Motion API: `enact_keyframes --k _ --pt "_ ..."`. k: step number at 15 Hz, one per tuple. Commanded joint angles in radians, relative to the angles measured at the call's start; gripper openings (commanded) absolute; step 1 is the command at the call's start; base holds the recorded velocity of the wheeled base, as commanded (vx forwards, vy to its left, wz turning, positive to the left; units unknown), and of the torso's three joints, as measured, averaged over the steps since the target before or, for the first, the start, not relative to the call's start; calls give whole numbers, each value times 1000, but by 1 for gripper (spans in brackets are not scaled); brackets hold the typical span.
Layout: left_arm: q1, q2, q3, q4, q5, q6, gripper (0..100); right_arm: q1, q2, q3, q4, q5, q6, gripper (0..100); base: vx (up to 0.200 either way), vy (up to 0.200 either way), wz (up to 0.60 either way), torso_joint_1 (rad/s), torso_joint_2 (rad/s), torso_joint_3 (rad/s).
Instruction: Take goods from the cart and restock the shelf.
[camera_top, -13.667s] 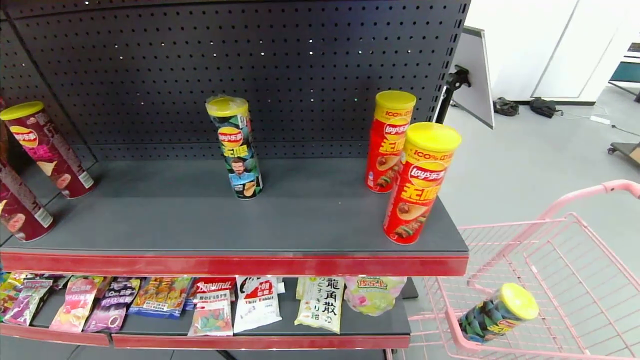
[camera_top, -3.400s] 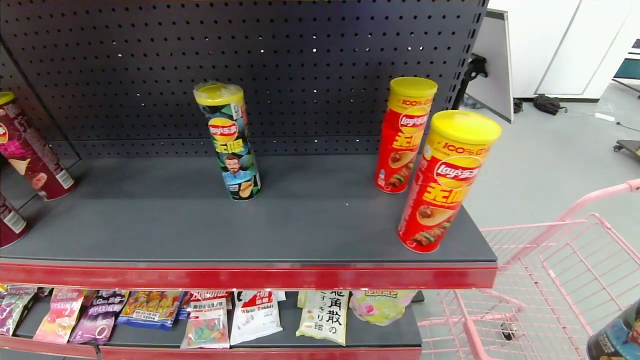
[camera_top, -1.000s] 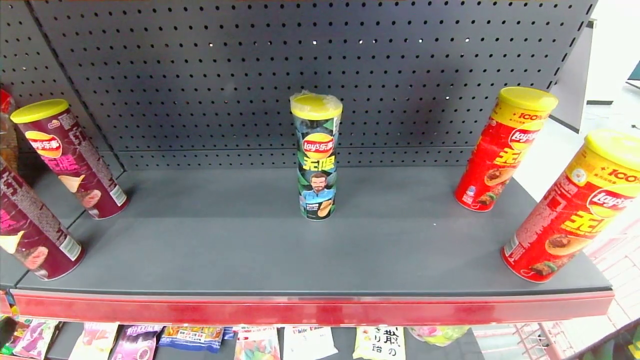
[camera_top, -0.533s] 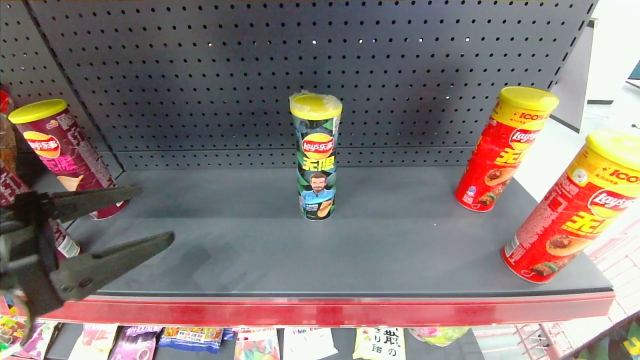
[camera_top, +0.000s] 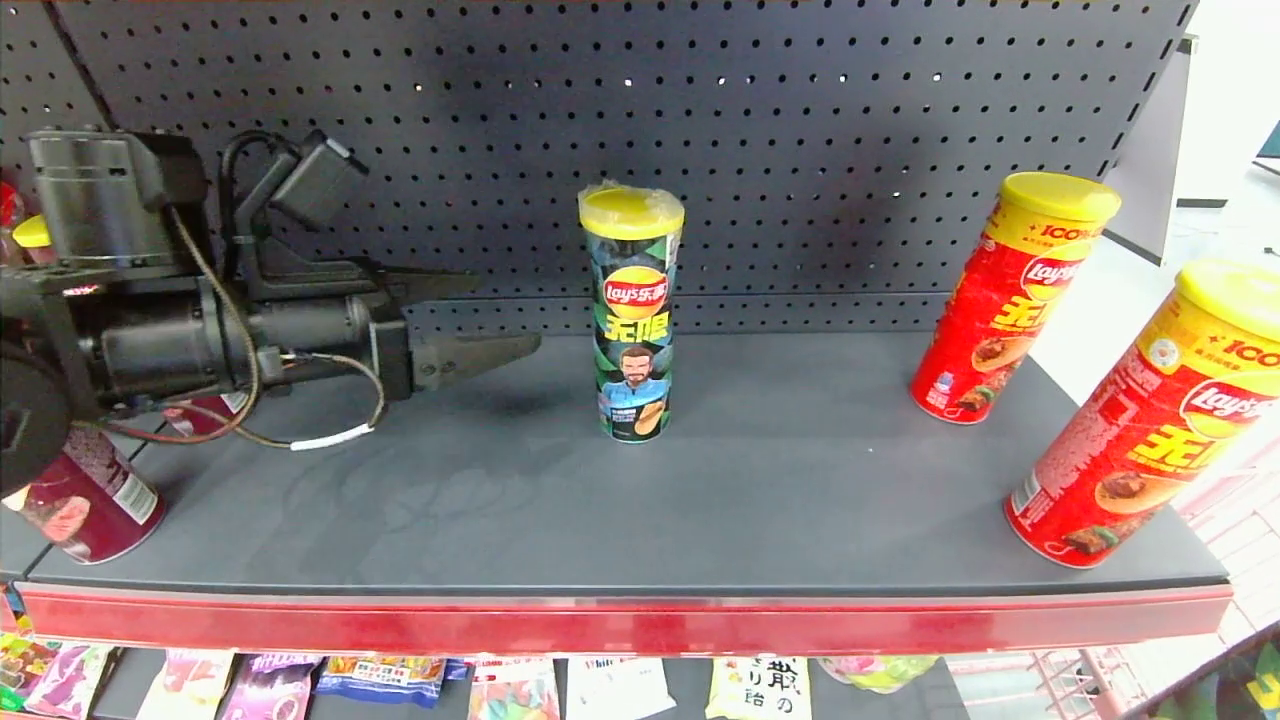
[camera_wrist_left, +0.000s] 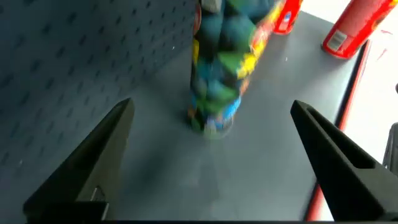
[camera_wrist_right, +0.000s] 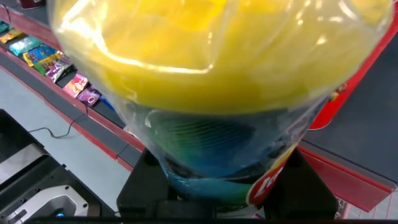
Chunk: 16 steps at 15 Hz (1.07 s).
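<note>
Standing upright near the middle of the shelf (camera_top: 640, 500), close to the pegboard (camera_top: 760, 120) at the back, the green can (camera_top: 632, 315) with its yellow lid is serving as the reference point for this report.

The left claw (camera_top: 505, 315) is hovering just above the shelf surface to the left of the green can, near it but not touching. Its fingers (camera_wrist_left: 93, 168) are spreading wide and pointing toward the green can, which is lying beyond the gap between them in the left wrist view.

The right claw (camera_wrist_right: 224, 186) is pinching the held can (camera_wrist_right: 211, 74), a second tube of the same green pattern, its yellow lid under clear film facing the wrist camera. It is sitting well to the right of the green can, forward of the shelf's red front edge and about as high as the left claw.

The rear red can (camera_top: 1010, 300) is standing well to the right of the green can, at about the same depth. The front red can (camera_top: 1130, 410) is standing farther right again and nearer the front edge. Both are upright and apart from each other.

A maroon can (camera_top: 85, 490) is standing well to the left of the green can, toward the front edge, partly hidden by the left arm.

Snack bags (camera_top: 380, 675) are lying on the lower shelf below the green can
</note>
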Motion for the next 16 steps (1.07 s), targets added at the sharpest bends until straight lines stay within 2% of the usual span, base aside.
enact_keyframes --k 1,3,6,12,16 --pt "-35 104 -67 -1 -9 0 100 0 0 1 0 -1 3 0 0 0 0 0 0 0" --pt "-61 155 -122 -1 -9 0 100 -2 0 0 0 -2 10 0 0 0 0 0 0 0" --pt "-69 196 -182 -1 -4 2 100 -2 0 -2 0 -4 10 0 0 0 0 0 0 0" --pt "-97 222 -214 2 -9 0 100 -2 0 -2 0 -4 10 0 0 0 0 0 0 0" --pt "-106 281 -277 2 -1 0 100 -2 0 -2 0 -5 10 0 0 0 0 0 0 0"
